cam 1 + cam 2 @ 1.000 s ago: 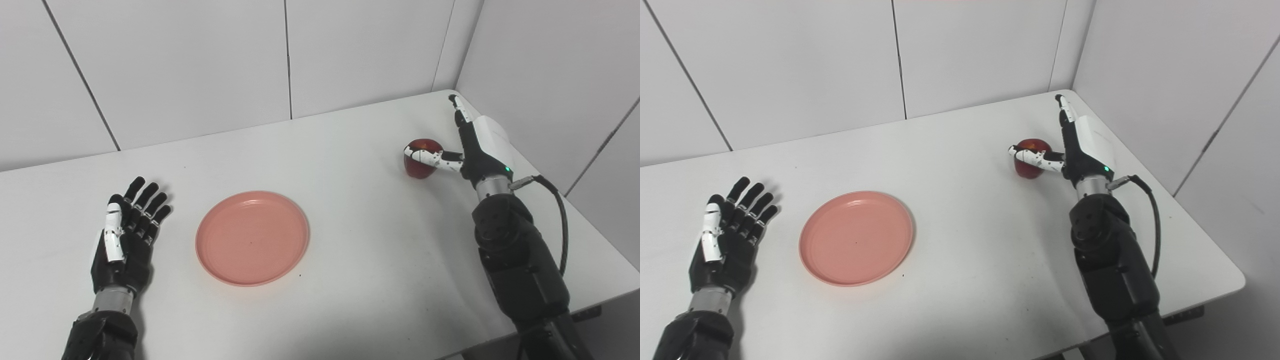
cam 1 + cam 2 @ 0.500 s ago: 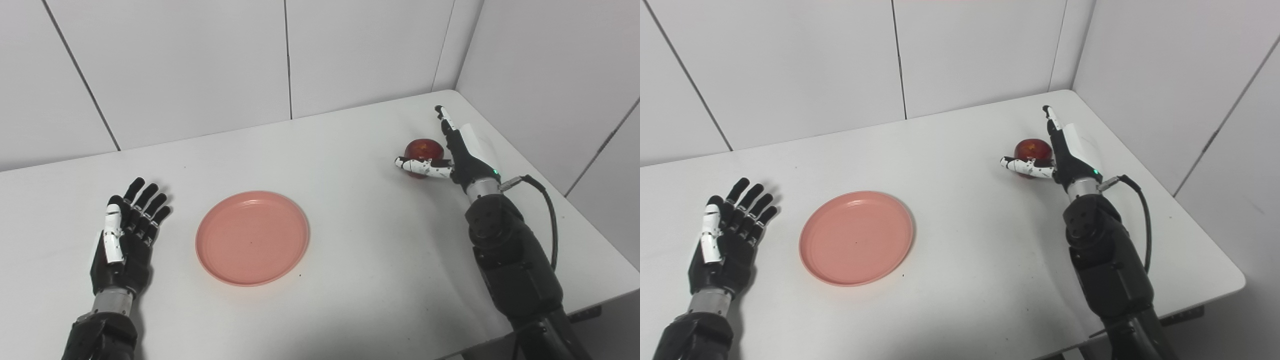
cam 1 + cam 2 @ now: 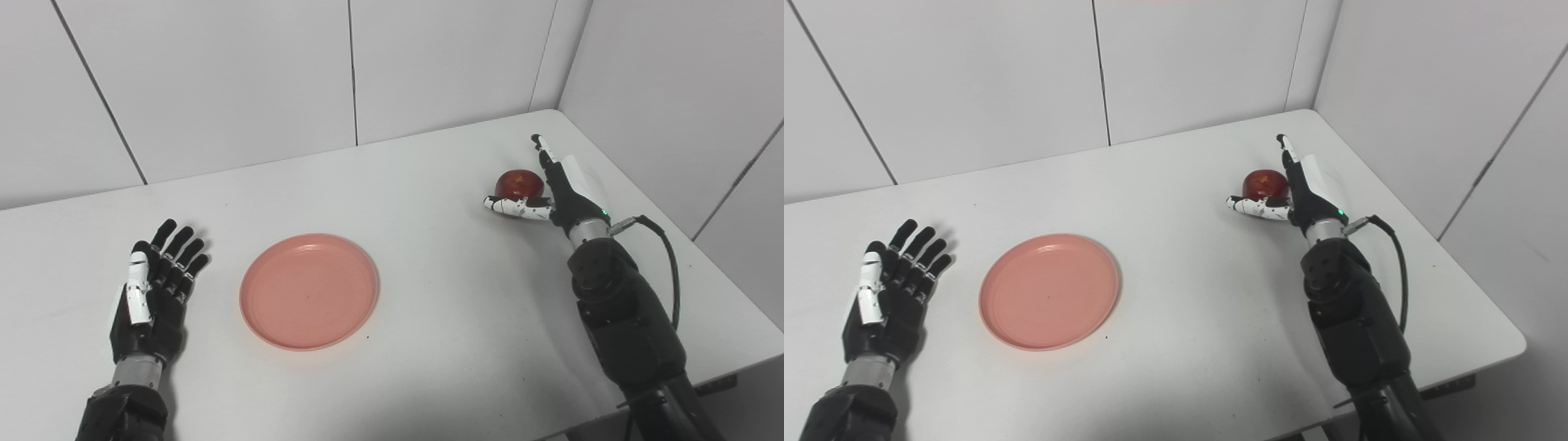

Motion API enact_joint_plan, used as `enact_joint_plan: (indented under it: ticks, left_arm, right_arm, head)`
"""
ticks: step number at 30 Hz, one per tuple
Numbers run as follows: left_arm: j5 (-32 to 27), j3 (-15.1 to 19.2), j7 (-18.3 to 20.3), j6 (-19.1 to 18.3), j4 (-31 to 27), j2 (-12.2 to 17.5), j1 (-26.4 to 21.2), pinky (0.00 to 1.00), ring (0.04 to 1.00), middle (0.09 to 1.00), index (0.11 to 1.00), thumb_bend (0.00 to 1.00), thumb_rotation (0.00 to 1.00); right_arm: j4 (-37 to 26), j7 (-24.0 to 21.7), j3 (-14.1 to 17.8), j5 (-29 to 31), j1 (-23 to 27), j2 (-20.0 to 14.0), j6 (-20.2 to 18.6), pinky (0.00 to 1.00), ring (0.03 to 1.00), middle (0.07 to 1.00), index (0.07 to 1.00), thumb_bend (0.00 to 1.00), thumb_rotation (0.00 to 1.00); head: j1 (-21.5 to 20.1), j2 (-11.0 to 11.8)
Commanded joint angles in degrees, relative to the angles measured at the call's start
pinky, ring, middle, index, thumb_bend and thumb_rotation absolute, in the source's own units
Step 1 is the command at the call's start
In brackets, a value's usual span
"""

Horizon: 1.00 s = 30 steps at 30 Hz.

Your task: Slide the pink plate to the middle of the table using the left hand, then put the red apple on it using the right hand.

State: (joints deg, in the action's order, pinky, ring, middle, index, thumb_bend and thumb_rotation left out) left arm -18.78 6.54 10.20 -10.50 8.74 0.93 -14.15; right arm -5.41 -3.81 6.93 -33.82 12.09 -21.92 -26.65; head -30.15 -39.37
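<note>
The pink plate lies flat on the white table, a little left of the middle. My left hand rests open on the table to the plate's left, fingers spread, a gap between them and the rim. The red apple stands near the far right corner. My right hand is open beside it: the thumb reaches across in front of the apple's base and the fingers stretch past its right side. Whether the palm touches the apple is unclear.
White wall panels close off the back and the right side of the table. The table's right edge runs close by my right forearm, which carries a black cable.
My right hand has dropped lower and drawn slightly left and nearer, so the thumb now sits below the apple's front rather than across it. The plate and the left hand stay put.
</note>
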Motion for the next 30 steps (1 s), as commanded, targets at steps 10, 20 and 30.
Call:
enact_joint_plan:
  ticks: [10,20,30]
  left_arm:
    - [0.62,-0.33,-1.64,-4.02,-0.32,0.14,1.82,0.88,0.868,0.873,0.862,0.35,1.0]
    - [0.75,-0.48,-1.69,-4.24,-0.67,0.23,2.09,0.88,0.871,0.875,0.867,0.35,1.0]
    - [0.59,-0.61,-1.36,-4.03,-0.41,0.56,2.09,0.88,0.877,0.883,0.873,0.35,1.0]
  right_arm:
    - [1.67,2.98,0.19,1.29,2.63,-2.28,0.66,0.8,0.901,0.939,0.966,1.0,0.45]
    - [3.08,4.13,-0.13,2.26,3.81,-1.6,0.46,0.79,0.888,0.924,0.937,1.0,0.45]
    - [4.36,4.44,-0.92,2.07,4.91,-0.93,0.01,0.77,0.876,0.91,0.917,1.0,0.46]
  head:
    - [0.39,-0.45]
    - [0.53,-0.56]
    - [0.58,-0.67]
